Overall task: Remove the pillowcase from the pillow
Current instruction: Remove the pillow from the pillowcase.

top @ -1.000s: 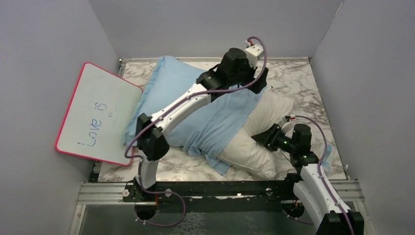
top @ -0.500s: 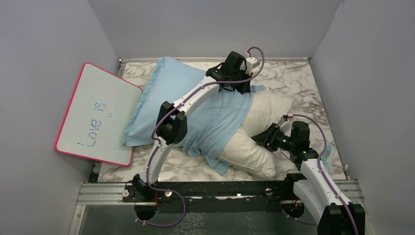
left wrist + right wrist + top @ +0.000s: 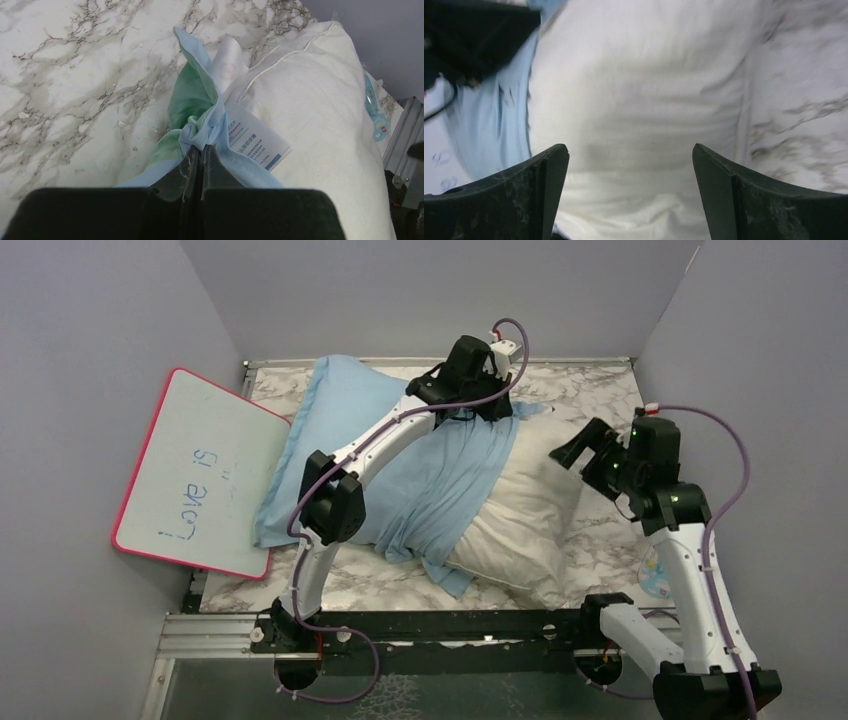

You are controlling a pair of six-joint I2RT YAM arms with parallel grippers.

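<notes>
Jaws of our left gripper [image 3: 201,150] are pinching shut on a bunched edge of the thin light-blue, mint-lined pillowcase [image 3: 189,105], which is half covering the plump off-white pillow [image 3: 310,100] on the marble-patterned table [image 3: 75,75]; our right gripper [image 3: 630,160] is hovering wide open above the pillow's bare end

Overhead view: lit evenly and softly from above. Only a faint shadow was noted on the table [image 3: 350,585] beneath the near edge of the pillow [image 3: 525,525]. Writing on the whiteboard [image 3: 200,475] was rendered legibly.

Left wrist view: the pillowcase [image 3: 187,105] was recorded in sharp focus. The left gripper [image 3: 201,165] was underexposed, nearly black.

Right wrist view: pillow folds and table veining were smeared by blur. The fingers [image 3: 524,195] of the right gripper [image 3: 630,160] were rendered dark and crisp-edged.
</notes>
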